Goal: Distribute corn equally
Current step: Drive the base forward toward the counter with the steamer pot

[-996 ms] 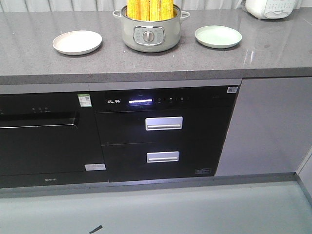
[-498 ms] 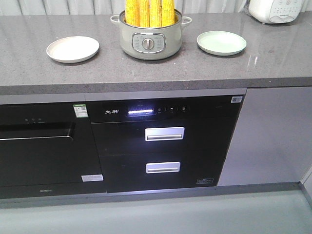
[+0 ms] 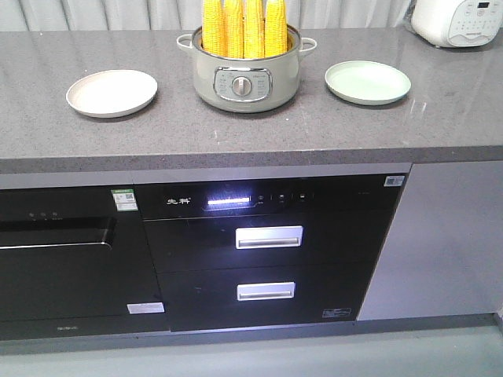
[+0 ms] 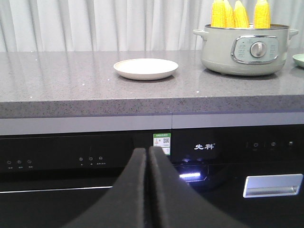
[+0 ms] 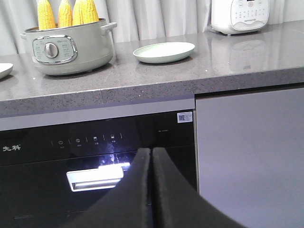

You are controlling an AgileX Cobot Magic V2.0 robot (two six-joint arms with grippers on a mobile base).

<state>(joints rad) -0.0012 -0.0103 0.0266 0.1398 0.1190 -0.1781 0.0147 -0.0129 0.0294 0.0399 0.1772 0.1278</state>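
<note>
One long grey countertop (image 3: 251,129) carries everything. Both my arms sit low in front of the cabinets beneath it, so my first worry is clipping its front edge on the way up. The pot (image 3: 245,82) stands mid-counter, and the corn (image 3: 244,27) is all in it, upright and packed side by side. I count four cobs, though more could hide behind. Pulling one out at a slant could, I think, drag a neighbour along or rock the pot. The cream plate (image 3: 111,92) on the pot's left and the green plate (image 3: 368,82) on its right are both bare and shallow, so a round cob set down carelessly may roll over the rim. A miscount would leave the shares uneven. The left gripper (image 4: 148,154) and right gripper (image 5: 151,154) each have their pads pressed flat together on nothing. They must spread before reaching in, or they will only knock the tips.
</note>
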